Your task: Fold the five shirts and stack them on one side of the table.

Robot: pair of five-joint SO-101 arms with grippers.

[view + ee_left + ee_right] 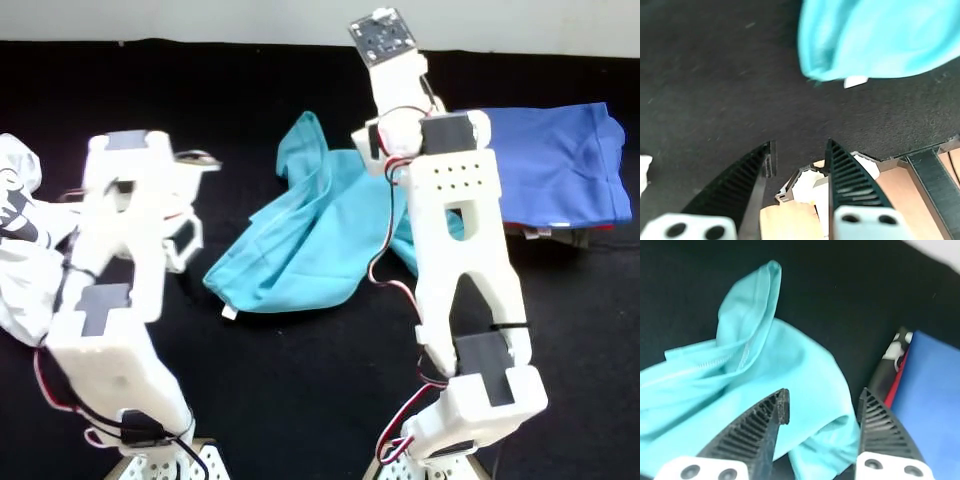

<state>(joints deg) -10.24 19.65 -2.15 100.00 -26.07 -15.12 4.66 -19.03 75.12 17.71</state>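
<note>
A turquoise shirt (310,235) lies crumpled in the middle of the black table, one sleeve sticking up at the back. A folded blue shirt (560,165) rests at the right on top of other folded clothes with red and dark edges (545,232). A white printed shirt (20,250) lies bunched at the left edge. My right gripper (822,400) hovers open above the turquoise shirt (755,385), holding nothing. My left gripper (800,150) stands open over bare table, just short of the turquoise shirt's hem (875,40) and its white tag (856,81).
The black cloth table (300,390) has free room in front of the turquoise shirt. Both arm bases stand at the near edge. A light wall runs along the back.
</note>
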